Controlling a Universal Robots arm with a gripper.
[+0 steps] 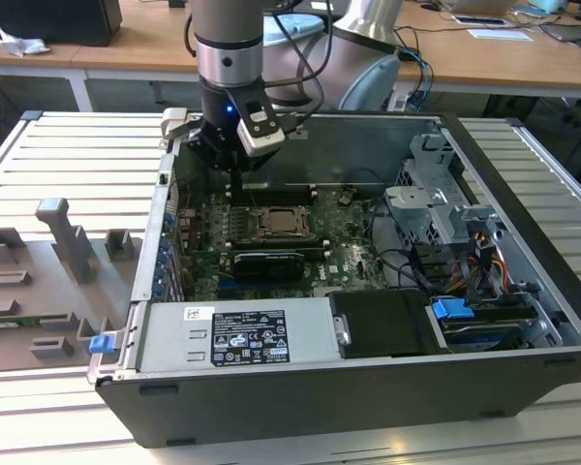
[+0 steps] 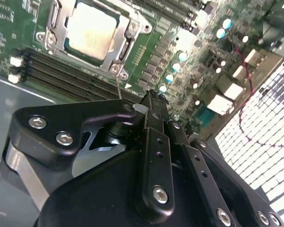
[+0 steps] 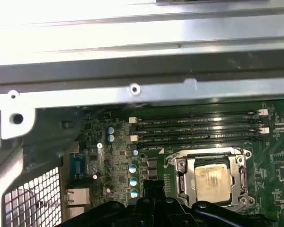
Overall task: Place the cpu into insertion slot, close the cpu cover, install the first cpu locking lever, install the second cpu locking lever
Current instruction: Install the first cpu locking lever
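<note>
Inside the open case [image 1: 300, 392]: one cpu [image 3: 212, 178], seated in the one insertion slot [image 3: 193, 190].
Cpu cover [image 3: 181, 176]: one, lying flat, framing the cpu.
Hand [image 2: 151, 98]: one, clenched, empty, hovering near four memory slots [image 3: 199, 130].

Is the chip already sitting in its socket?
Yes: in the second wrist view the cpu lies flat on the board, framed by the cover.

Slatted metal table [image 1: 68, 155] carries open computer case [image 1: 387, 392], lying on side across middle. Grey moulded fixture [image 1: 48, 281] near edge at exterior view's left, just beside case; small blue piece [image 1: 101, 342] at fixture's case-side corner.
</note>
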